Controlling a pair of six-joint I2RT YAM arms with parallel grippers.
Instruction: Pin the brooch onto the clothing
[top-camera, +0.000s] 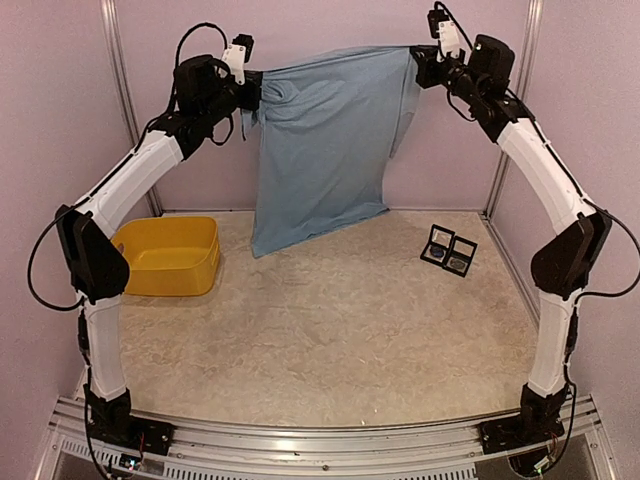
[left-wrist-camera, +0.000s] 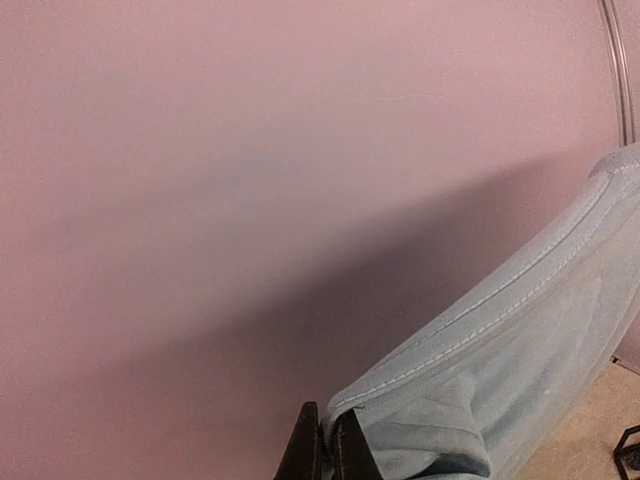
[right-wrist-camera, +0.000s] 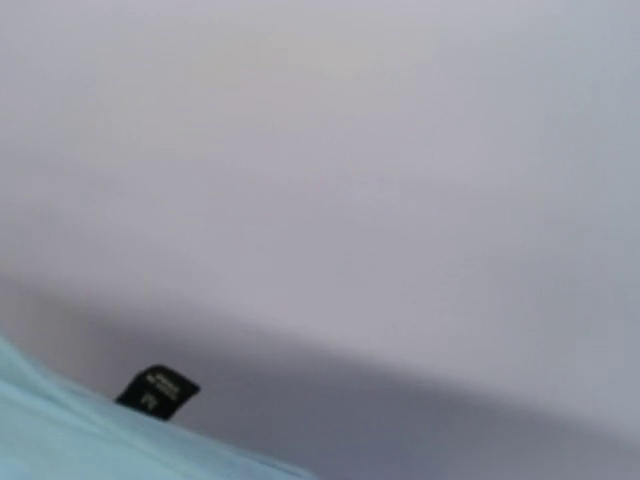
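1. Wall (top-camera: 330, 25): pale pink, standing behind both sets of fingers and filling most of each wrist view.

2. Table (top-camera: 330, 340): beige mottled top, lying well below both sets of fingers.

3. Shirt (top-camera: 320, 150): light blue, hanging stretched between the two grippers. Its top edge is running from the left fingers across to the right fingers, and its body is dropping below them until the lower hem is touching the table at the back. A plain face is turning toward the top camera. In the left wrist view a stitched hem is rising away from the fingertips to the upper right.

4. Bin (top-camera: 170, 255): yellow, sitting on the table far below the left fingers, on their outer side.

5. Case (top-camera: 449, 250): black, lying open in two square halves on the table well below the right fingers. Whether the brooch is lying in it cannot be told; it is too small.

6. Left gripper (top-camera: 255, 95): fingers (left-wrist-camera: 305, 450) are pressing together, pinching a bunched corner of the shirt.

7. Right gripper (top-camera: 420, 60): closed tight, gripping the shirt's other top corner. In its wrist view the cloth is crossing the lower left, with a small dark tab just above it that cannot be identified.
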